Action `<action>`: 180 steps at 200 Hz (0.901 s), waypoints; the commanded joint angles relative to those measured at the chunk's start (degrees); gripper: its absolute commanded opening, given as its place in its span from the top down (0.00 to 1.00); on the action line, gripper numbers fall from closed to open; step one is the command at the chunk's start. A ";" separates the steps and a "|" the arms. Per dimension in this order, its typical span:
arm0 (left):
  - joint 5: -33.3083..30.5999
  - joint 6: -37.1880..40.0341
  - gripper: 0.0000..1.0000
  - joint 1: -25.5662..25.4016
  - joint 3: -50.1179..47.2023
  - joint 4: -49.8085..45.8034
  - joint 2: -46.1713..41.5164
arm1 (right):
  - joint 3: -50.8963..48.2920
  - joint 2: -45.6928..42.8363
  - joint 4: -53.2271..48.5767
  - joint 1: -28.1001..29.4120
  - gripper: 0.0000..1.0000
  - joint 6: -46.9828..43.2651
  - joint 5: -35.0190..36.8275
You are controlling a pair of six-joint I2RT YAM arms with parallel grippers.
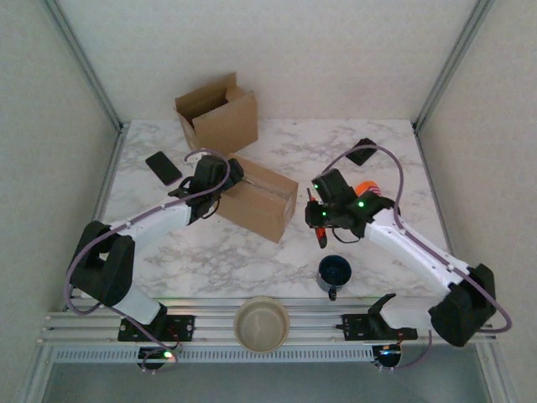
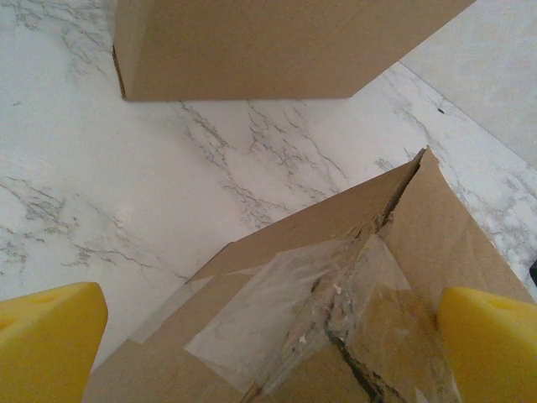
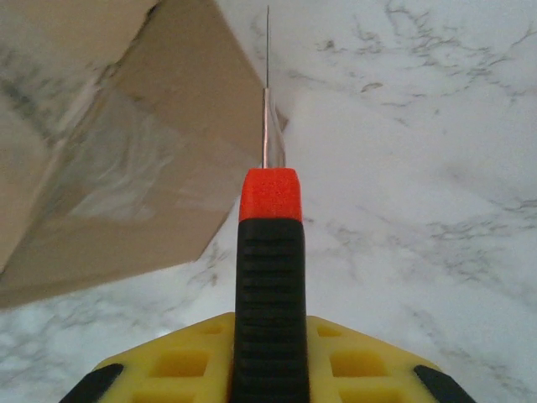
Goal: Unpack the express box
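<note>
The taped express box (image 1: 260, 201) lies on its side in the middle of the marble table. My left gripper (image 1: 220, 180) is at the box's left end. Its yellow fingers (image 2: 46, 344) stand wide open on either side of the box's taped, torn seam (image 2: 336, 319). My right gripper (image 1: 317, 217) is just right of the box, shut on a utility knife (image 3: 268, 277) with a black ribbed handle and an orange tip. The thin blade (image 3: 267, 109) points toward the back, past the right end of the box (image 3: 143, 168), close to its edge.
A second cardboard box (image 1: 220, 117) stands open at the back, and its side shows as a brown wall (image 2: 268, 46) ahead of the left gripper. A black phone (image 1: 163, 167) lies back left and a dark flat thing (image 1: 362, 152) back right. Near the front are a blue mug (image 1: 334, 273) and a beige bowl (image 1: 261, 323).
</note>
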 commanded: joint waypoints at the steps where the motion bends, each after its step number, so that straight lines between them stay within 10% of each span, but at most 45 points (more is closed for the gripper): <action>1: -1.34 -0.72 0.00 -0.39 -0.75 -5.51 0.86 | -2.76 -6.41 2.60 -0.22 1.00 2.39 -7.91; 70: -1.57 -0.83 0.00 -0.42 -0.93 -5.42 0.76 | -18.26 -16.34 24.39 -7.40 1.00 15.66 -34.30; 180: -1.71 -1.09 0.00 -0.41 -1.10 -5.29 0.68 | -25.36 -14.93 38.77 -7.50 1.00 23.85 -34.23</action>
